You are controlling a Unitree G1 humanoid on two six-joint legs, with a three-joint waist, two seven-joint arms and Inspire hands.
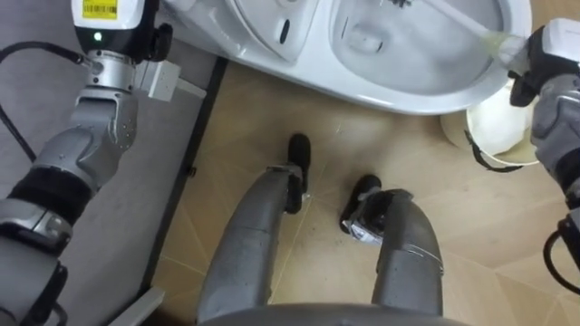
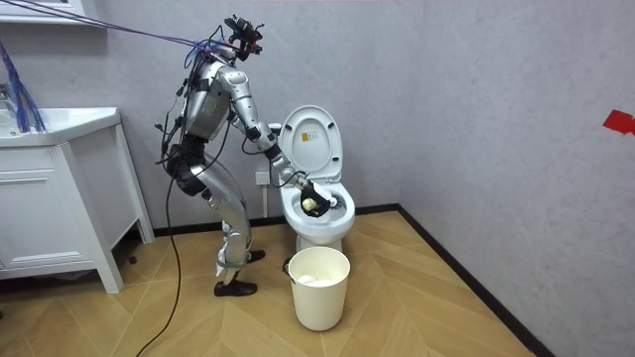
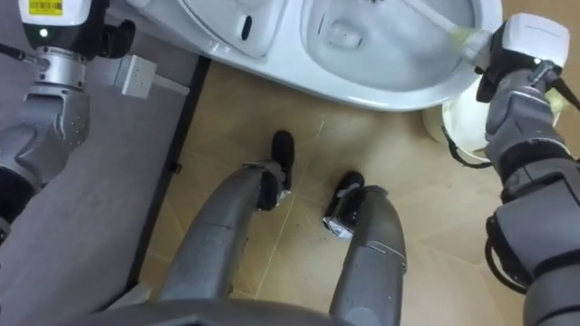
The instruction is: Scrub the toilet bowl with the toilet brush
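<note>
Over the toilet the robot stands bent forward on the wooden floor, with a grey wall at its left side. Its right hand is at the right rim of the bowl and is clasped round the end of the brush. The white handle goes slanting from this hand into the bowl, above the water. The room view shows the lid raised against the wall. The left hand is up beside the wall, away from the bowl, at the top edge of the eye view; if its fingers are released or clenched I cannot tell. A white bucket stands on the floor just beside the bowl, under the right arm.
</note>
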